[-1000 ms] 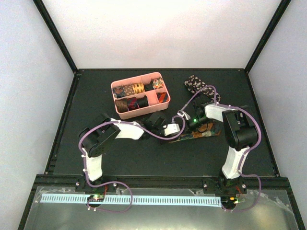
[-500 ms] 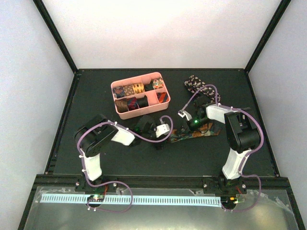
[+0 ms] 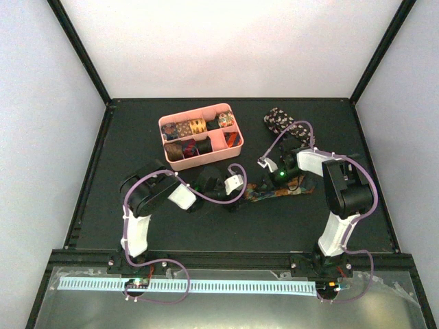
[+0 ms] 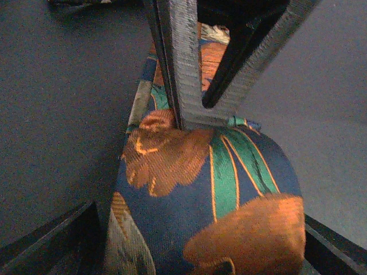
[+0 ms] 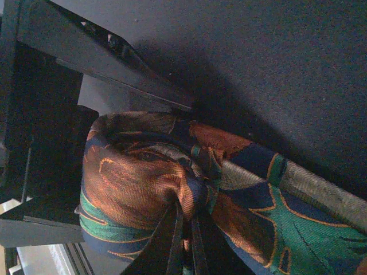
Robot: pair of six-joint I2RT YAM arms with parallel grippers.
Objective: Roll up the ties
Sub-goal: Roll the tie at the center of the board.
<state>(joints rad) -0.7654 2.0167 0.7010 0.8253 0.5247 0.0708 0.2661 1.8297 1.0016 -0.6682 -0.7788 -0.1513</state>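
A tie with orange, green and dark blue pattern (image 3: 291, 191) lies at the table's middle right, its near end wound into a roll (image 4: 218, 195). My right gripper (image 5: 186, 224) is shut on the core of that roll (image 5: 137, 183); its thin fingers (image 4: 186, 69) come down from the top of the left wrist view. My left gripper (image 4: 200, 255) stands open, one finger on each side of the roll. The unrolled length (image 5: 298, 223) trails off to the right. A black speckled tie (image 3: 280, 121) lies crumpled at the back right.
A pink divided tray (image 3: 234, 147) holding several rolled ties stands at the back, left of centre, just behind the left arm's wrist (image 3: 234, 182). Purple cables loop off both arms. Black frame rails border the dark mat.
My left gripper has opened, backed off to the left and now straddles the roll. My right gripper and the tie's rolled end have shifted a little to the right.
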